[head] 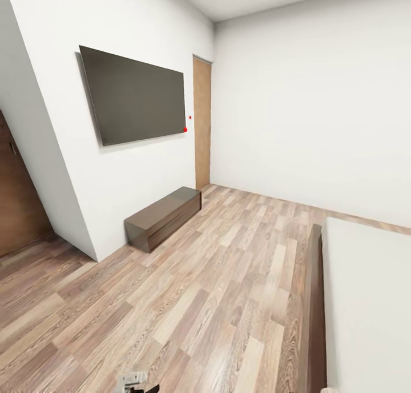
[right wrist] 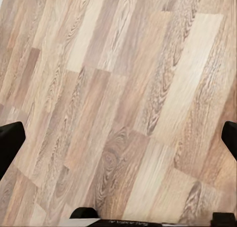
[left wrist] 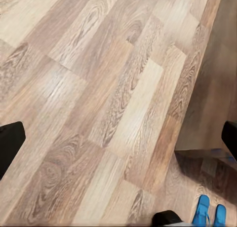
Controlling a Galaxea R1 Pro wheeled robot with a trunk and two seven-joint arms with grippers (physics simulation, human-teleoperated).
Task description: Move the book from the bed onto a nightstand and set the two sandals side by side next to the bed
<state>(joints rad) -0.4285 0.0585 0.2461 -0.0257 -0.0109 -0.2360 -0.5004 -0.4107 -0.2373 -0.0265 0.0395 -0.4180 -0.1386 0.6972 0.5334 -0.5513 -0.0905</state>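
Both grippers hang spread and empty above the plank floor (head: 188,302). Two blue shapes, probably the sandals (left wrist: 209,211), lie by the bed (head: 365,302); rolling on could clip them.

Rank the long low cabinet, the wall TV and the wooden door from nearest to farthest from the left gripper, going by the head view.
Measured from the left gripper, at the frame's bottom edge:
1. Long low cabinet, on the floor against the left wall, ahead of the gripper.
2. Wall TV, mounted above the cabinet and a little farther along.
3. Wooden door, in the far corner beyond both.
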